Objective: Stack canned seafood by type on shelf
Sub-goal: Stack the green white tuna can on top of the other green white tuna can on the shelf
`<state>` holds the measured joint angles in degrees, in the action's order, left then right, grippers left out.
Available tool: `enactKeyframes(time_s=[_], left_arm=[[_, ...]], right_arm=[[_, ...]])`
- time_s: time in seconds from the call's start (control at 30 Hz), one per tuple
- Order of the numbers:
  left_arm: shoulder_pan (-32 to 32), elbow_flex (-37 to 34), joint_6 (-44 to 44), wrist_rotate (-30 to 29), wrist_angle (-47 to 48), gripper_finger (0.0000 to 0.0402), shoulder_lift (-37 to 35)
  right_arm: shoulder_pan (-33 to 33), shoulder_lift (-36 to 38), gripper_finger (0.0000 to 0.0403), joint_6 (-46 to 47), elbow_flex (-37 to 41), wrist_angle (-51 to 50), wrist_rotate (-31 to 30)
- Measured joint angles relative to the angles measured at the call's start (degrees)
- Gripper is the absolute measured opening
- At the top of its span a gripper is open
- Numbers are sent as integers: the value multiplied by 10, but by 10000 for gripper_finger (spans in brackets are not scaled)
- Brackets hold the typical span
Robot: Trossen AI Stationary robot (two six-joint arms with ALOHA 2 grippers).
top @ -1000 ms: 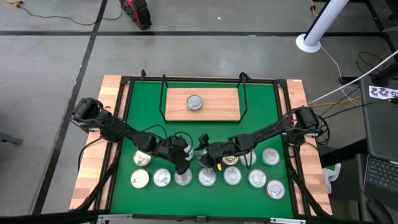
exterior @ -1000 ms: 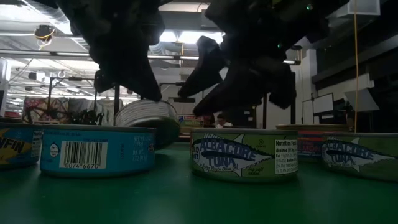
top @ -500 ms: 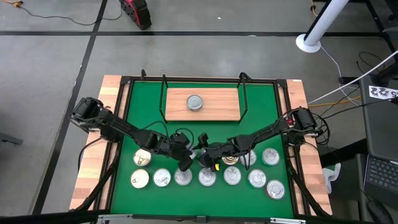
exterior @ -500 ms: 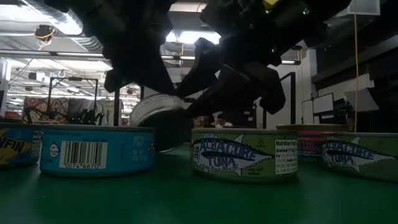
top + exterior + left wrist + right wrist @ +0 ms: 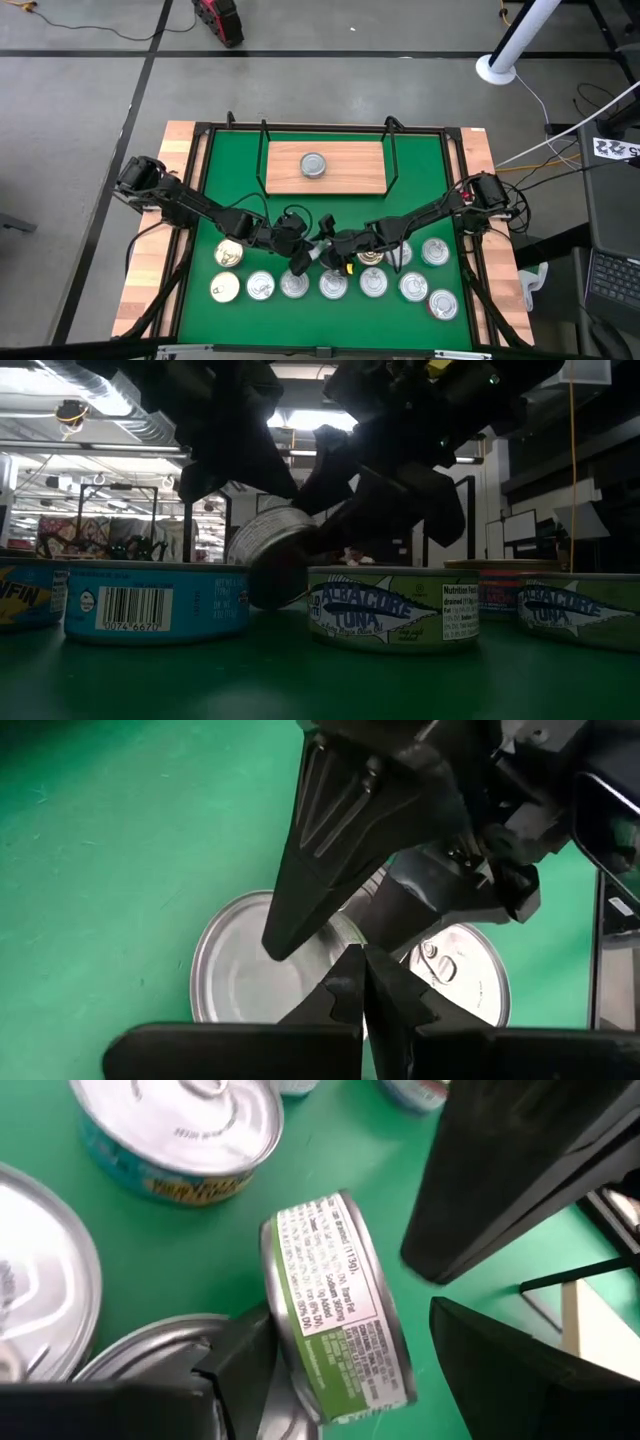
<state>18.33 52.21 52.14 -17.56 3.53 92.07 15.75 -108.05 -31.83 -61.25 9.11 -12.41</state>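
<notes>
"ALBACORE TUNA" stands on the green tin (image 5: 392,608) at 6 o'clock of the low view; the teal tin (image 5: 157,605) at 8 o'clock bears barcode digits "0074 6670" (small).

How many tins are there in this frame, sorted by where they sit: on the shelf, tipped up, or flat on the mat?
Shelf tin, on the shelf: 1
Tilted tin, on edge between the two arms: 1
Flat tins on the green mat: 11 in view; the arms may hide more
Total: at least 13
</notes>
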Motion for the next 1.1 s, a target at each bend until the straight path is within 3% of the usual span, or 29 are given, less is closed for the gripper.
enactKeyframes(time_s=[0.27, 0.67, 0.93, 1.1], left_arm=[[0, 0, -31, 0, 0, 0, 0], [0, 0, -76, 0, 1, 0, -1], [0, 0, -166, -7, 6, 0, -49], [-1, 0, -223, -35, 40, 0, -105]], right_arm=[[0, 0, 248, 0, 0, -34, 0], [0, 1, 124, 0, 0, -30, 0], [0, 1, 134, 0, 0, -29, -2], [0, 1, 130, 0, 0, -30, -37]])
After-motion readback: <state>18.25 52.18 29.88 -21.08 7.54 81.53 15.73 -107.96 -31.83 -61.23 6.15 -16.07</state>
